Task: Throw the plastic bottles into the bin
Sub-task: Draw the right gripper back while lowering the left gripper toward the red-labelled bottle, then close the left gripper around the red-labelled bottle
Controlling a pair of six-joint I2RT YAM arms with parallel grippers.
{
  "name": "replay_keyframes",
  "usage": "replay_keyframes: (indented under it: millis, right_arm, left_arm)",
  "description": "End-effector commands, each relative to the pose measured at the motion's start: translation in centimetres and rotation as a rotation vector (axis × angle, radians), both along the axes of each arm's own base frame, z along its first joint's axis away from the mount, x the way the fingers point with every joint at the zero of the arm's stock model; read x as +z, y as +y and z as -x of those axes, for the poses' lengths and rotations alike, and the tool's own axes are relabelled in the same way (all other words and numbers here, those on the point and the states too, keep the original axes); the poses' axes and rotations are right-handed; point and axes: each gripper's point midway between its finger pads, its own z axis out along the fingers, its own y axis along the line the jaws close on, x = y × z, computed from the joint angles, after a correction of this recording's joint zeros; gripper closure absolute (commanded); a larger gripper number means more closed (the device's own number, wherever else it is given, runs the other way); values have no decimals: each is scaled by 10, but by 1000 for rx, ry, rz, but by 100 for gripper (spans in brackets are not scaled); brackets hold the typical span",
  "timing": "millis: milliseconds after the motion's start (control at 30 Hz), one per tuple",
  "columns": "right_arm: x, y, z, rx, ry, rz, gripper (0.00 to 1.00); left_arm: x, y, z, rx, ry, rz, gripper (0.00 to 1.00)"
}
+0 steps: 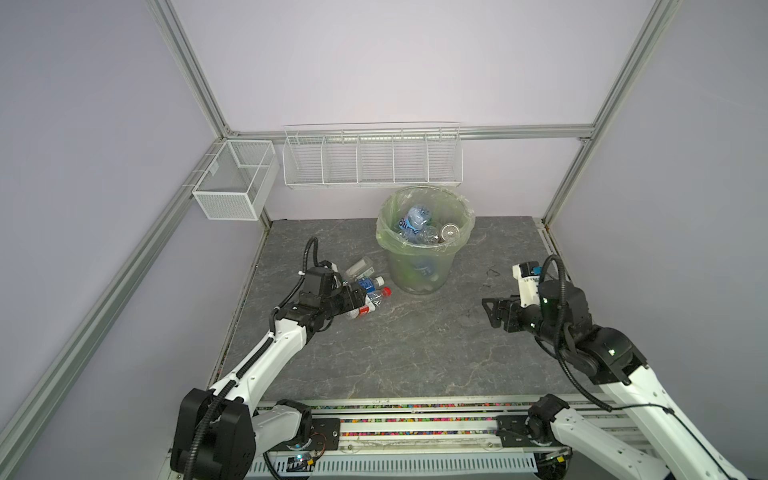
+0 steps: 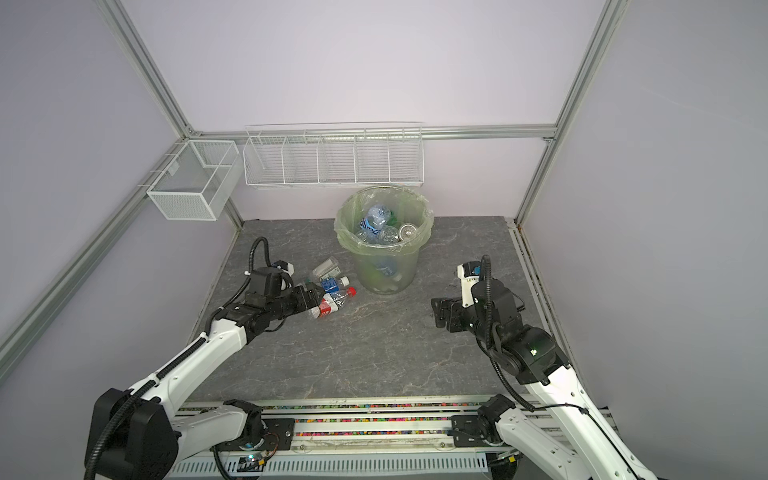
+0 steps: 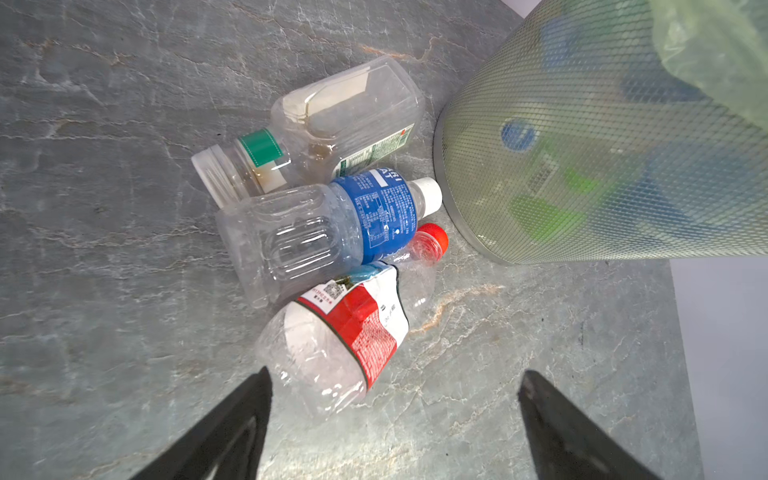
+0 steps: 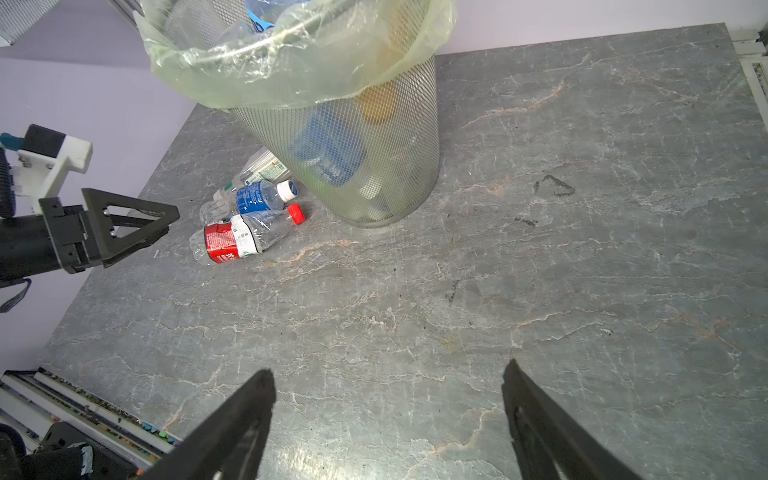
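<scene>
Three plastic bottles lie together on the grey table, left of the bin [image 1: 424,274] [image 3: 582,145]: a crushed red-labelled one [image 3: 353,328] [image 1: 365,310] with a red cap, a blue-labelled one [image 3: 374,216] [image 1: 368,284] with a white cap, and a clear one [image 3: 345,120] [image 1: 359,266] with a green band. My left gripper [image 3: 395,371] [image 1: 357,301] is open just short of the red-labelled bottle's base and holds nothing. Far right of the bin, my right gripper [image 4: 387,367] [image 1: 492,309] is open and empty over bare table. Several bottles [image 1: 415,224] lie inside the bag-lined bin.
A white wire rack [image 1: 372,160] with compartments hangs on the back wall above the bin. A white mesh basket [image 1: 237,183] hangs at the back left corner. The blue-labelled bottle's cap nearly touches the bin's base. Aluminium rails border the table.
</scene>
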Motion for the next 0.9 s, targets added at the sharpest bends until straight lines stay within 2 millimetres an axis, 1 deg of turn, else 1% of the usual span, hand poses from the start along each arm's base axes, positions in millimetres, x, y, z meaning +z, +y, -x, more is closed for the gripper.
replay_keyframes:
  millis: [0,133,200,233,267,400,433,533,633,667,733,867]
  right_arm:
    - [-16,-4,5,-24,41,-11,12]
    - [-26,-6,10,-33,60,-26,12]
    - [-26,-4,12,-27,62,-45,12]
    - [-36,-4,13,-26,82,-42,12]
    - [-39,-3,14,-25,89,-46,12]
    - [-43,-3,16,-26,101,-49,12]
    - [-43,-3,16,-26,101,-52,12]
    - [-42,-3,16,-28,97,-60,12]
    - [-41,-2,15,-29,96,-68,12]
    - [-41,-2,16,-29,99,-69,12]
    - [-42,-2,17,-28,102,-68,12]
    - [-44,-5,19,-32,102,-55,12]
  left_arm:
    - [-5,-2,-8,-23,-12,-12,8]
    - [-19,-8,-10,-61,27,-26,8]
    - [-25,-13,-10,-84,47,-18,9]
    - [-29,-13,-10,-86,56,-21,9]
    - [-33,-14,-10,-90,64,-27,9]
    - [-41,-17,-5,-106,78,-56,10]
    - [-42,-21,-2,-116,80,-66,10]
    - [-49,-46,12,-187,79,-117,10]
    - [-58,-71,26,-266,107,-123,10]
    - [-57,-75,28,-279,106,-125,10]
    - [-54,-74,28,-275,102,-140,10]
    - [-32,-69,19,-253,59,-184,10]
